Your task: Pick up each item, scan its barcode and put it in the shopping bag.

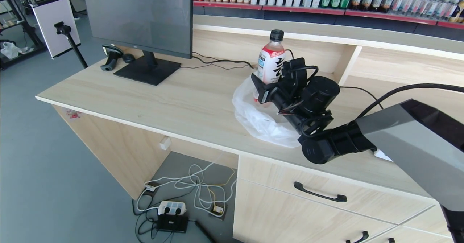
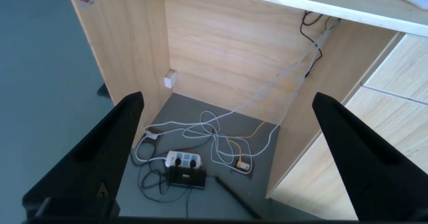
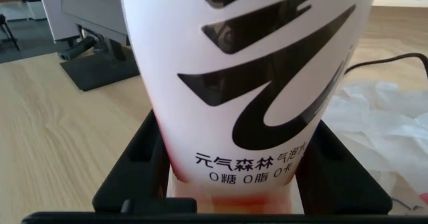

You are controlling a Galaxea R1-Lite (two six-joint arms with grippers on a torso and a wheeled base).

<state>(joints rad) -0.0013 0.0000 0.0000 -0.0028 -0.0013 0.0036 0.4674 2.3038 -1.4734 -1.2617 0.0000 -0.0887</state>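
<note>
Head view: grips bottle upright in right gripper, clamped low on the body. Black cap, white label with bold black strokes, pink shoulder. Crumpled shopping bag just below the gripper.

Left wrist view: spreads left gripper wide, holding nothing.

Right wrist view: pinches the bottle snugly between both fingers. Pink liquid below label's foot.

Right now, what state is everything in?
Pink-labelled black-capped plastic bottle: upright, capped, gripped.
Right gripper: shut on the bottle.
Left gripper: open, empty.
Thin white plastic shopping bag: crumpled on counter.
Black flat monitor: screen dark.
Black handheld scanner: lying on counter.
</note>
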